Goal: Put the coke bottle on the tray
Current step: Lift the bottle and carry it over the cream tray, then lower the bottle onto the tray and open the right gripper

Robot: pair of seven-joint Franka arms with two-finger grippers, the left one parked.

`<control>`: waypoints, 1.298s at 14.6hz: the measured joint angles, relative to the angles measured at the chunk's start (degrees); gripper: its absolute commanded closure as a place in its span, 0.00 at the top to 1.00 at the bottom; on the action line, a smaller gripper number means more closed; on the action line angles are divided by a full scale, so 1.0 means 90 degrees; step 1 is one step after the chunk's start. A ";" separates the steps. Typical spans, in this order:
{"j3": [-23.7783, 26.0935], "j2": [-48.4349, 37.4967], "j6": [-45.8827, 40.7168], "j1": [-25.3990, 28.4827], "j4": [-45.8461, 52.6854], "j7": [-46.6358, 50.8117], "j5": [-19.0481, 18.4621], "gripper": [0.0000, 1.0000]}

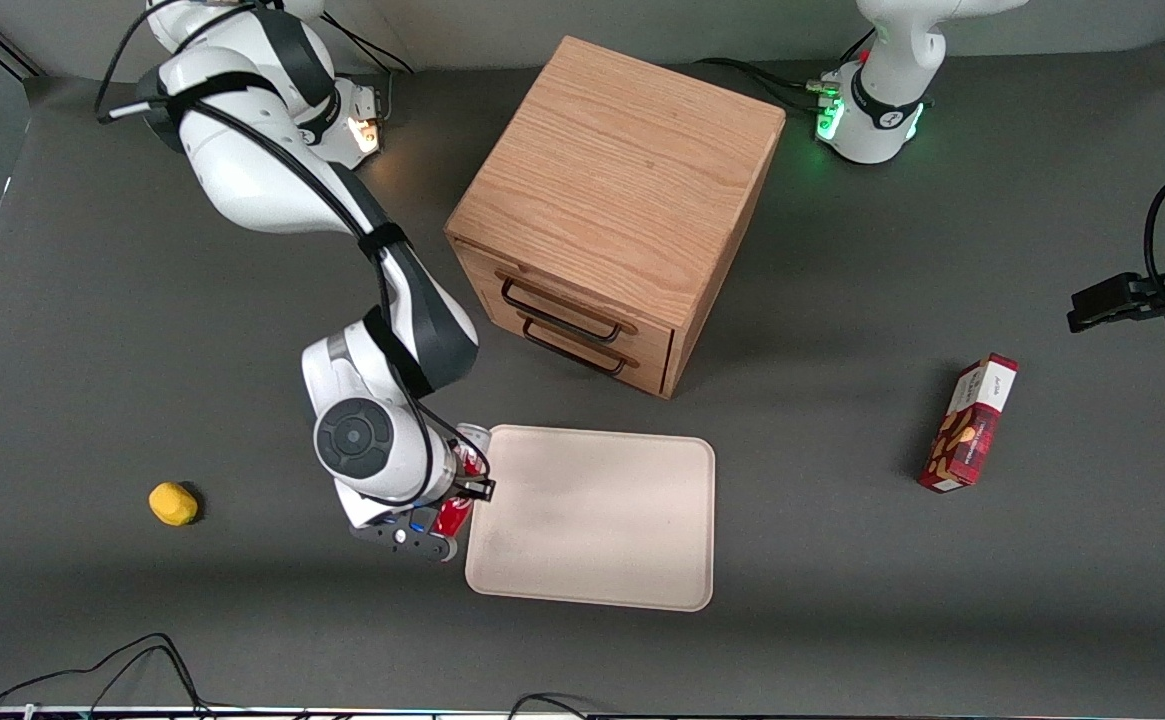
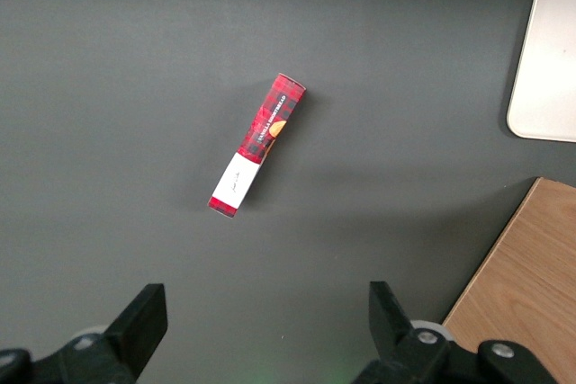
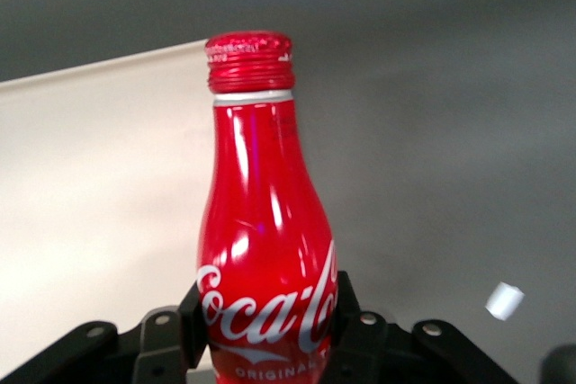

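The coke bottle is a slim red bottle with white Coca-Cola script and a red cap. My right gripper is shut on its body, one black finger on each side. In the front view the gripper hangs beside the beige tray's edge at the working arm's end, and only bits of the red bottle show under the wrist. The tray also shows past the bottle's neck in the right wrist view. I cannot tell whether the bottle touches the table.
A wooden drawer cabinet with two black handles stands farther from the front camera than the tray. A red snack box lies toward the parked arm's end. A small yellow object lies toward the working arm's end.
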 measured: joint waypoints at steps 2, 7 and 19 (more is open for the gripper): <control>-0.0005 0.0306 0.0536 0.0012 0.0016 -0.0146 0.0000 0.00; -0.0011 0.0702 0.0952 0.0059 0.0067 -0.0460 0.0000 0.00; -0.0019 0.0905 0.1068 0.0240 0.0068 -0.0933 -0.0001 0.00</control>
